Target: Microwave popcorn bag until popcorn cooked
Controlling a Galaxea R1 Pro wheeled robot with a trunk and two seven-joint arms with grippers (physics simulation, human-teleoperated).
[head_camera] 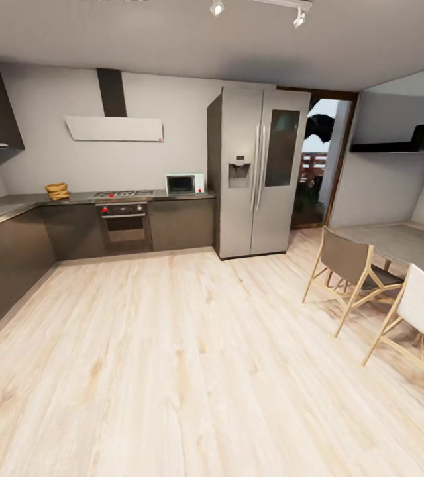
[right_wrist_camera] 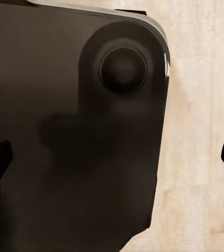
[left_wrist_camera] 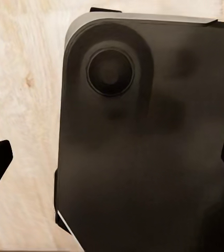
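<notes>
Left wrist view: left claw [left_wrist_camera: 112,160] spread wide above robot's base [left_wrist_camera: 143,147].

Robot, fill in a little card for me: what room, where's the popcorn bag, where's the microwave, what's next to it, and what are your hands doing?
room: kitchen with a pale wood floor
popcorn bag: on the countertop, far left, near the corner
microwave: on the same countertop, door shut, right of the stove
beside the microwave: tall grey fridge
left gripper: open, empty, above the robot's dark base
right gripper: open, empty, above the base too
bag in microwave: not yet
</notes>
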